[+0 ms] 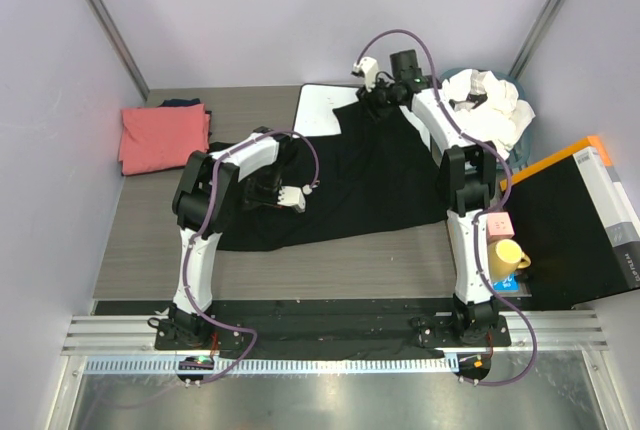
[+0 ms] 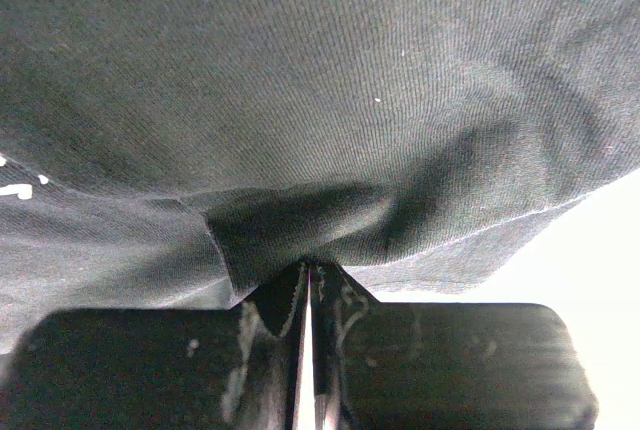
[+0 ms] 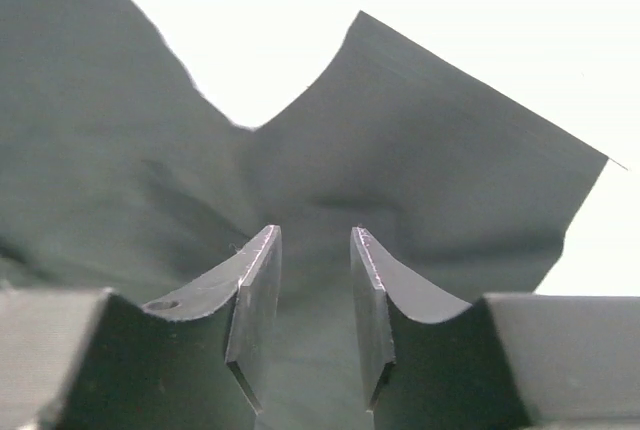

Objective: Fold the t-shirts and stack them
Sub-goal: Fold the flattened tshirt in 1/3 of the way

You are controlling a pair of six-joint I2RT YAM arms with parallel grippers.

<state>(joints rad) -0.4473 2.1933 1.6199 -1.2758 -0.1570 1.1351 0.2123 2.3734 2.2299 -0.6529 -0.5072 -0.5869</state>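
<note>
Two risks stand out, and they are taken from left to right. At the far left the coral-pink t-shirt (image 1: 162, 138) is laid folded near the left edge of the table (image 1: 140, 240), close beside the work, and it is threatened if a swing is made toward it. The left gripper (image 2: 308, 275) is clamped tight on a pinched ridge of the black t-shirt (image 1: 390, 180), which is spread across the middle of the table. If that ridge is pulled alone, the cloth is likely to be dragged into a bunch rather than folded, because its far side is not secured. There the far hem is draped over the white board (image 1: 322, 110), and the board may be shifted if the hem is hauled. The right gripper (image 3: 314, 235) is poised over that hem with its jaws parted partway and nothing pinched. A low wrinkle seems to lie between them, though it cannot be told whether the pads touch it, so a closing may catch too little cloth or none. Bare table is offered on the left and along the near hem, where a fold can be carried over. Room is scarcer on the right, where the white t-shirts (image 1: 490, 105) are heaped in the far corner and a yellow cup (image 1: 506, 256) and a pink block (image 1: 500, 225) are set close by.
</note>
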